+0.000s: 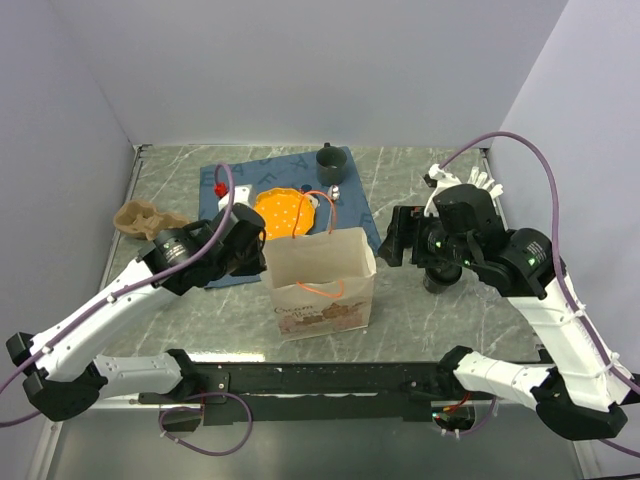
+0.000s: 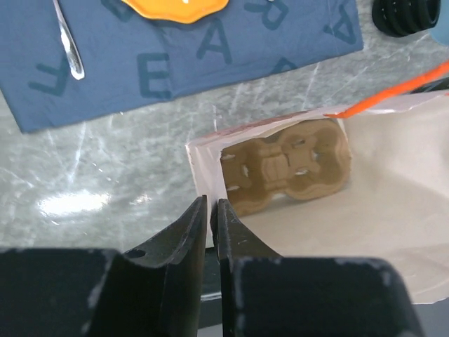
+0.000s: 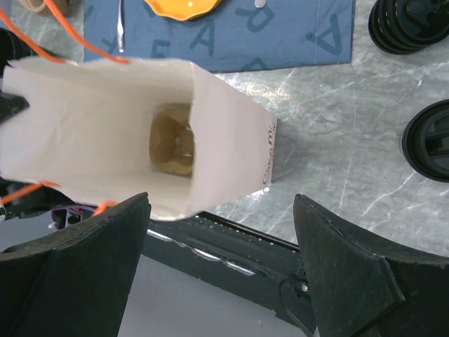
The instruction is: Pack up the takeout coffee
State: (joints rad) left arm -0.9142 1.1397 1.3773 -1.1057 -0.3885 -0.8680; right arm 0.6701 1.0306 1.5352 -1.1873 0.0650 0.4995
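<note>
My left pincer [image 2: 210, 210] is clenching the rim of the paper bag [image 1: 320, 275]; my right pincer [image 3: 219, 203] is hanging spread, empty. The cup carrier [image 2: 287, 165] is lying inside; the coffee cup [image 3: 428, 140] is waiting outside.

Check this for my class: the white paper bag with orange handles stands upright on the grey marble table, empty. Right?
Not empty: the white paper bag stands upright on the grey marble table, but holds a brown moulded-pulp cup carrier, as the right wrist view shows.

Bright, even light; blurred foreground fingers [image 2: 200, 235]
</note>
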